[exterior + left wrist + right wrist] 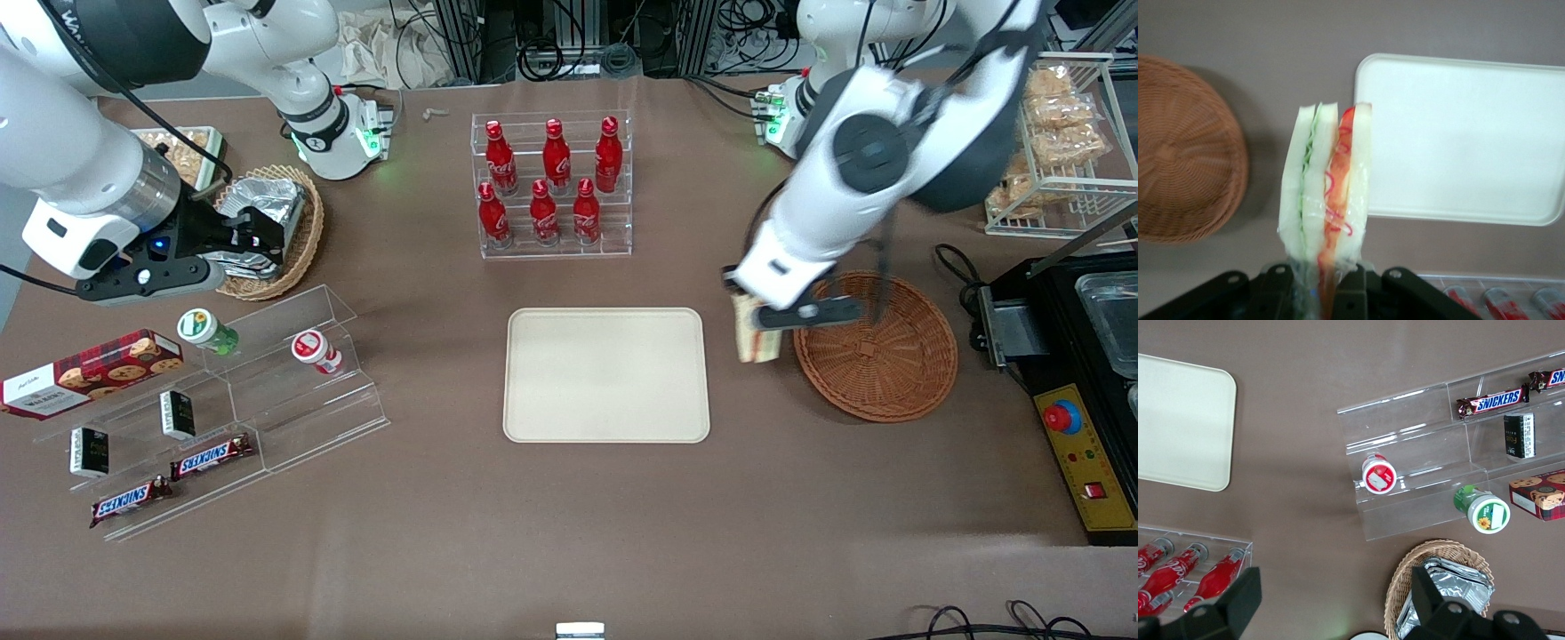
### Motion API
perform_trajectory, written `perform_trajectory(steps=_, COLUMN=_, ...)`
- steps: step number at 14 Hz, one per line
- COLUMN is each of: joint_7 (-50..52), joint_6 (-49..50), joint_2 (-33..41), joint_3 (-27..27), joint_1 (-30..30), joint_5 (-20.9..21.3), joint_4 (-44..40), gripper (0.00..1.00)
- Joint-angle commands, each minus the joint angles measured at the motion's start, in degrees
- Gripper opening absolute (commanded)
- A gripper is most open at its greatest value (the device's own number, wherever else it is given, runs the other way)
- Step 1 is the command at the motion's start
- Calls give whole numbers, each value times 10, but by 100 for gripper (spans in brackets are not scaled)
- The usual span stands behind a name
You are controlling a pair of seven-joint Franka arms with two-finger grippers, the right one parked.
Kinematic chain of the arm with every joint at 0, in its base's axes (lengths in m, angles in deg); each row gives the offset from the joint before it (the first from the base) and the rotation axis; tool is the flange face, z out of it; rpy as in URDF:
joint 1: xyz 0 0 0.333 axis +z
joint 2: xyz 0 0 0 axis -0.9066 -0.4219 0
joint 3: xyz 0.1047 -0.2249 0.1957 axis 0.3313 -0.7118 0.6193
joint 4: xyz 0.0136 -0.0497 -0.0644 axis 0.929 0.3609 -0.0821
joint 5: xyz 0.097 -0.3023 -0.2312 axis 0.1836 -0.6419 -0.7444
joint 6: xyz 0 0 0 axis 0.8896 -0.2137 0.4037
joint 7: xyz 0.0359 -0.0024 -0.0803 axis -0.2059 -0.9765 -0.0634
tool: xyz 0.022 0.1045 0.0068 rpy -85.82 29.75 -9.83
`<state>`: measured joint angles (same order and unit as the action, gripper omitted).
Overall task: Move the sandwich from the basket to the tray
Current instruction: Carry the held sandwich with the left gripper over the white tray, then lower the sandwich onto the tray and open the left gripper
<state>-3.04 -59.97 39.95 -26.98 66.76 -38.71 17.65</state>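
My gripper (763, 322) is clamped on the sandwich (757, 339), held in the air above bare table (569, 533), in the gap between basket (876, 357) and tray (606, 374). Fingers (1350, 293) pinch the wrapped end; the rest of the wedge sticks out past them, layered edge toward the wrist camera. In that view the sandwich (1326, 187) shows white bread, a green layer and a red/orange layer, all under clear film.

Relative to the gripper:
- Basket sits just beside it, toward my arm's end of the table. Nothing visible in it. Wrist view shows it (1181, 150) on one flank of the sandwich, not touching.
- Tray sits just beside it, toward the parked arm's end. Its surface is bare. In the wrist view the tray (1458, 133) edge lines up close to the sandwich's red-layer side, with the sandwich tip overlapping the tray rim in that view.
- Bottle rack (551, 182) with red bottles is well apart, farther from the front camera than the tray.

Sandwich is out of the basket, not on the tray.
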Motion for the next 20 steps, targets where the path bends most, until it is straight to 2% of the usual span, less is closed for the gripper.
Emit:
perform_trajectory(steps=1, joint_7=27, joint_6=-69, joint_2=-85, joint_3=-1, joint_1=-40, joint_5=73, joint_4=17, gripper=0)
perform_trajectory(steps=4, joint_7=56, joint_6=-118, joint_2=-160, joint_3=0, joint_1=-56, joint_5=143, joint_4=12, gripper=0)
perform_trajectory(steps=8, joint_7=99, joint_6=-136, joint_2=-225, joint_3=0, joint_1=-64, joint_5=208, joint_4=-21, gripper=0)
perform_trajectory(steps=12, joint_7=114, joint_6=-136, joint_2=-259, joint_3=0, joint_1=-65, joint_5=219, joint_4=-67, gripper=0)
perform_trajectory(steps=16, joint_7=114, joint_6=-139, joint_2=-277, joint_3=1, joint_1=-67, joint_5=226, joint_4=-75, gripper=0)
perform_trajectory(steps=17, joint_7=115, joint_6=-143, joint_2=-279, joint_3=1, joint_1=-71, joint_5=235, joint_4=-75, gripper=5)
perform_trajectory(steps=18, joint_7=115, joint_6=-145, joint_2=-281, joint_3=2, joint_1=-73, joint_5=239, joint_4=-75, gripper=22)
perform_trajectory(steps=19, joint_7=115, joint_6=-145, joint_2=-281, joint_3=2, joint_1=-73, joint_5=240, joint_4=-75, gripper=64)
perform_trajectory(steps=20, joint_7=115, joint_6=-145, joint_2=-282, joint_3=2, joint_1=-73, joint_5=240, joint_4=-75, gripper=100)
